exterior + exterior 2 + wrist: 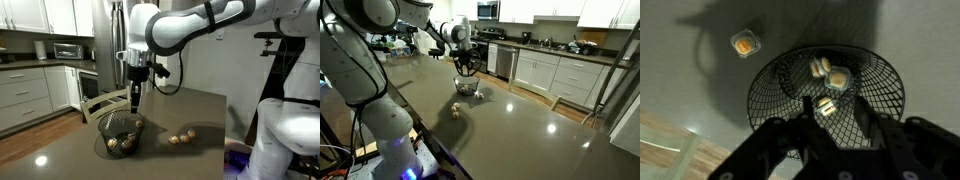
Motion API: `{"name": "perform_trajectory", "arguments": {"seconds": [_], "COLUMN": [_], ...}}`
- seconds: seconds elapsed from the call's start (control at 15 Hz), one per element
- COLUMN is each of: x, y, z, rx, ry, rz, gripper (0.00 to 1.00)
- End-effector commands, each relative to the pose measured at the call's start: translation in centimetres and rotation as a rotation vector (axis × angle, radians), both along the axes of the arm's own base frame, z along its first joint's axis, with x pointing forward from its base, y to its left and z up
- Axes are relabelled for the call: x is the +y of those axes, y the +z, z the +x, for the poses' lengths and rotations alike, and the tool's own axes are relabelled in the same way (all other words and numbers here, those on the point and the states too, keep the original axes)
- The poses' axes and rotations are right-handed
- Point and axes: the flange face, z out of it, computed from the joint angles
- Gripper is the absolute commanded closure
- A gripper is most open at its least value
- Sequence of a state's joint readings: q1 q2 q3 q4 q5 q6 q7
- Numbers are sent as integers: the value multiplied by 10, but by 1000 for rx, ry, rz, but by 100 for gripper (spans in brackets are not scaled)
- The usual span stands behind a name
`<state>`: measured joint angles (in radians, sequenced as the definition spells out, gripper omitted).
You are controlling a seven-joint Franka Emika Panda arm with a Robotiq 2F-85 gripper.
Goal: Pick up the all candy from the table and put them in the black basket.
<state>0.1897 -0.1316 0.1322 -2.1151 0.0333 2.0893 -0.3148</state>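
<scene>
I'm releasing over the black basket (108, 124), gripper (136, 101) half-open and empty; next I fetch the loose candy (181, 139) on the desk (60, 150).

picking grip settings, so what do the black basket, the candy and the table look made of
black basket: looks like thin metal wire with a dark coating; open, see-through mesh.
candy: golden-tan pieces in clear wrappers, probably plastic; too small to be sure.
table: hard, smooth, glossy dark top with bright reflections; laminate, stone or lacquered wood, cannot tell which.
</scene>
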Motion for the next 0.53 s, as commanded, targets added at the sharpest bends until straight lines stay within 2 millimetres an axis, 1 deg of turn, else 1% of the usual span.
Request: {"name": "perform_trajectory", "arguments": {"seconds": [0.0, 0.2, 0.33, 0.4, 0.47], "x": [0, -5, -11, -15, -24], "y": [-3, -3, -3, -3, -4], "z": [-2, -2, -2, -1, 0], "rx": [-4, -6, -11, -13, -14], "ry": [23, -10, -22, -32, -45], "rz": [23, 4, -1, -4, -8], "gripper": [23, 4, 0, 0, 0]}}
